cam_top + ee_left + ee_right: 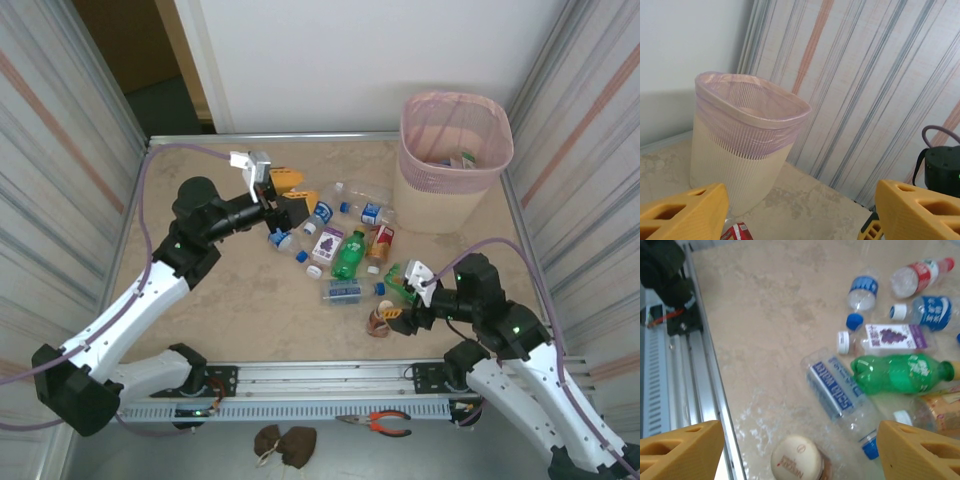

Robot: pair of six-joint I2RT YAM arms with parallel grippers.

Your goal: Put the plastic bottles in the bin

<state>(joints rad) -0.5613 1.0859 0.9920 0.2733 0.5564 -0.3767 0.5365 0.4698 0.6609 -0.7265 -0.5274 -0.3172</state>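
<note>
Hovering both grippers near the bin (440,205), fingers spread wide and empty.
I see the plastic bottles (348,255) scattered on the table (220,290) left of the bin, some inside it. My left gripper (800,207) faces the bin. My right gripper (799,440), nearer me than the bin, hovers above a white-capped brown bottle (796,463) without touching it.

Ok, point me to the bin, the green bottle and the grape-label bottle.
bin (440,208): top external view, beige front wall under the rim.
green bottle (900,374): right wrist view, middle of its body.
grape-label bottle (892,336): right wrist view, on the white label.
</note>
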